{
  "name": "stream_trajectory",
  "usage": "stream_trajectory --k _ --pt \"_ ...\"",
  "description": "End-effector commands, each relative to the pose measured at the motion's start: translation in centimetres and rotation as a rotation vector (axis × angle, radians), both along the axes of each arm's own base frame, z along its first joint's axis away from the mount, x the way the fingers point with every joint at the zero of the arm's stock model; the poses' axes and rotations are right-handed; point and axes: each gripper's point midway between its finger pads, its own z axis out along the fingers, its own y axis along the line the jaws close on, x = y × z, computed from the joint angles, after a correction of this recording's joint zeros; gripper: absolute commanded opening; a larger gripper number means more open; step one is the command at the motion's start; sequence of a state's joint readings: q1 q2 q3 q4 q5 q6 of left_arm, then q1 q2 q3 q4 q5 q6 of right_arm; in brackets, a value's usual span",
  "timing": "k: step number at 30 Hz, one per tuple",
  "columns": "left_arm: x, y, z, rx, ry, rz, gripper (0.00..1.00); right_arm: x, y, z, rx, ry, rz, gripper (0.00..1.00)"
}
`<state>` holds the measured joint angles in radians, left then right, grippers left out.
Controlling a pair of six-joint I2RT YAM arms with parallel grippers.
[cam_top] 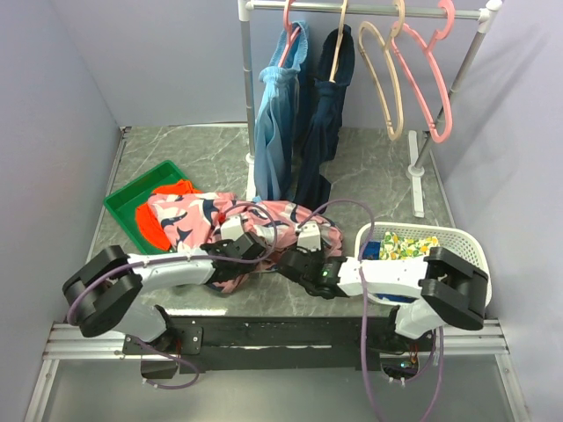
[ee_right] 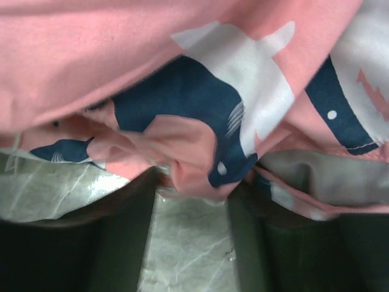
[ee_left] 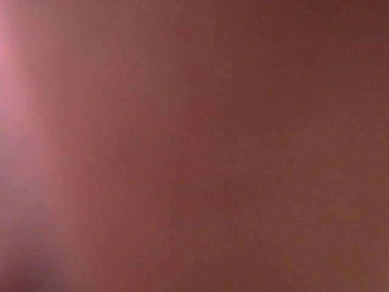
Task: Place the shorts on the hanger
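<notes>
Grasp step. Soft pink shorts printed navy and white [cam_top: 180, 215] lie crumpled on the grey marbled worktop [cam_top: 369, 176]. Your right gripper [ee_right: 191, 198] stands parted around a fold. The left gripper [cam_top: 234, 235], buried in cloth, cannot be judged. Next you must pinch firmly, then lift toward the thin beige hanger [cam_top: 397, 130] on the rail [cam_top: 369, 10].
</notes>
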<state>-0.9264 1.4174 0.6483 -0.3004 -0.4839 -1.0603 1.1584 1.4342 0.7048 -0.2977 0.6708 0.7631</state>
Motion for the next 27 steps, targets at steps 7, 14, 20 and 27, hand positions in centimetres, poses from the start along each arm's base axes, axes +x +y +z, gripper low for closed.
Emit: stream_trajectory --k 7,14,20,27 --pt "0.3 0.6 8.9 -0.071 -0.122 -0.009 0.01 1.6 -1.9 5.4 0.004 -0.129 -0.097 0.00" --pt "-1.1 4.7 22.7 -0.169 -0.350 -0.045 0.01 0.9 -3.0 18.6 0.240 -0.240 -0.045 0.00" --pt "-1.9 3.8 33.8 -0.234 -0.526 -0.259 0.01 0.5 -5.8 28.9 0.375 -0.376 -0.014 0.00" --pt "-4.0 0.7 43.8 -0.387 -0.655 -0.494 0.01 0.9 -7.4 39.0 0.531 -0.490 0.057 0.00"
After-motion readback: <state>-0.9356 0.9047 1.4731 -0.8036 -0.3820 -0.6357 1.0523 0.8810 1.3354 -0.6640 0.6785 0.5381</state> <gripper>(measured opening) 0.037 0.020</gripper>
